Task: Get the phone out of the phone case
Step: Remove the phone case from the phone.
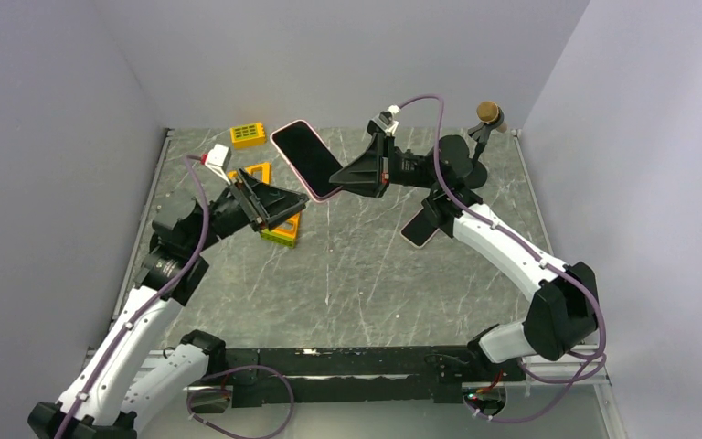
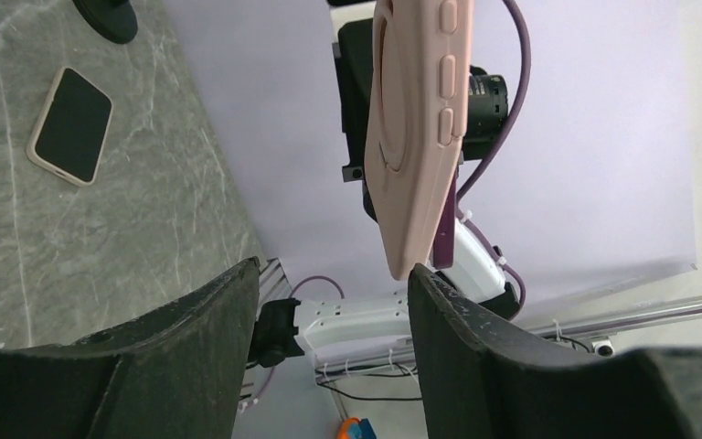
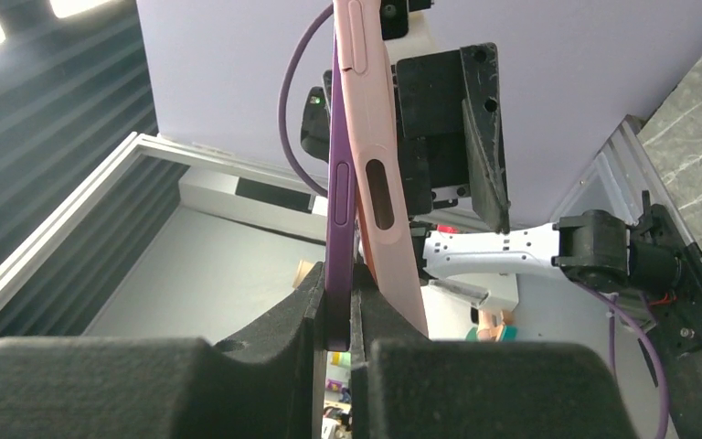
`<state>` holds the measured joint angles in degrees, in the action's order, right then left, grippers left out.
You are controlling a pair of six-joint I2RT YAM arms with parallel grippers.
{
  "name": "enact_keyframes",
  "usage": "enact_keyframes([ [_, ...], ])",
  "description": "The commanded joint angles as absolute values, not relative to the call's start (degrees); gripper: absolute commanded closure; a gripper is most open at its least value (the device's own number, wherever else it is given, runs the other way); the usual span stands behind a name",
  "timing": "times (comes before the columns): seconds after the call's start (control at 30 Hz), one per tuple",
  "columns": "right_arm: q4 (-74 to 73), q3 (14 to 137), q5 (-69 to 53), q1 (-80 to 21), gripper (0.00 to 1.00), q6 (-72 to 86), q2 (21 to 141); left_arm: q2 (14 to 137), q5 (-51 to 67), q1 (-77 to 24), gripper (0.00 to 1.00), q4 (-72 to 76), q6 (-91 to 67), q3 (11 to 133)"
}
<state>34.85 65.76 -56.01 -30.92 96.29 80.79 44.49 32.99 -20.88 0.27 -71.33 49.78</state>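
Note:
A purple phone (image 3: 340, 210) in a pink case (image 3: 379, 155) is held up in the air. My right gripper (image 3: 336, 283) is shut on the phone's lower edge, and the case's lower end stands peeled away outside one finger. In the top view the cased phone (image 1: 306, 157) tilts up left of my right gripper (image 1: 335, 177). My left gripper (image 1: 288, 208) is open just below and left of it. In the left wrist view the case (image 2: 411, 137) hangs with its bottom corner close above one finger of the open left gripper (image 2: 334, 274), not gripped.
A second phone (image 1: 418, 230) lies screen up on the table under the right arm, also in the left wrist view (image 2: 70, 125). A yellow brick (image 1: 248, 134), an orange frame (image 1: 256, 172) and a yellow-green block (image 1: 281, 234) lie at the left. A stand with a brown ball (image 1: 488, 112) is at the back right.

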Motion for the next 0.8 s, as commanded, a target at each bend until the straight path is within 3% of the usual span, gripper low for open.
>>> enact_keyframes([
  [0.0, 42.0, 67.2, -53.6, -31.0, 1.0, 98.6, 81.1, 46.0, 32.4, -23.6, 0.36, 4.9, -70.1, 53.1],
  [0.27, 42.7, 67.2, -52.8, -31.0, 1.0, 99.3, 81.8, 47.7, 32.6, -24.4, 0.36, 6.7, -70.8, 52.3],
  [0.57, 43.8, 67.0, -51.9, -31.0, 1.0, 100.5, 81.5, 50.2, 33.5, -24.4, 0.59, 7.4, -70.9, 52.7],
  [0.67, 41.5, 67.5, -51.9, -31.5, 1.0, 98.8, 81.1, 50.3, 32.9, -24.4, 0.58, 4.5, -70.0, 53.2],
  [0.77, 35.1, 68.3, -51.8, -32.2, 1.0, 94.4, 80.3, 51.5, 31.8, -24.4, 0.48, 2.0, -69.4, 54.7],
])
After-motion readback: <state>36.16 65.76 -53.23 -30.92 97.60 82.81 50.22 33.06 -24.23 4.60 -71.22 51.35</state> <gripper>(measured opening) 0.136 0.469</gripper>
